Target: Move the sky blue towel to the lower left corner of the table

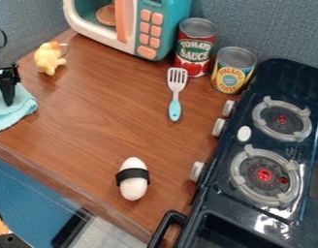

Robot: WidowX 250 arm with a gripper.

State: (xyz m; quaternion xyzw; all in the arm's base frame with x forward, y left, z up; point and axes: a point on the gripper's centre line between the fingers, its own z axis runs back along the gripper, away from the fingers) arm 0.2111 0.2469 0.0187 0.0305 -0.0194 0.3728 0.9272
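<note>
In the camera view, the black gripper (7, 96) hangs at the left edge with the sky blue towel (16, 115) just beneath and around its tip, the cloth spreading toward the view's lower left; whether it is wide, narrow or pinching cloth I cannot tell, nor which way the towel's long axis runs. Counted there: 1 gripper, 1 towel, 1 yellow toy (48, 58), 2 cans (195, 48), 1 spatula (176, 92), 1 black-banded white egg shape (133, 190), 1 toy microwave (149, 30) and 1 stove (216, 206) with 2 burners (262, 175).

Sky-blue towel (19, 110), yellow toy (49, 59), brown table (90, 126)
</note>
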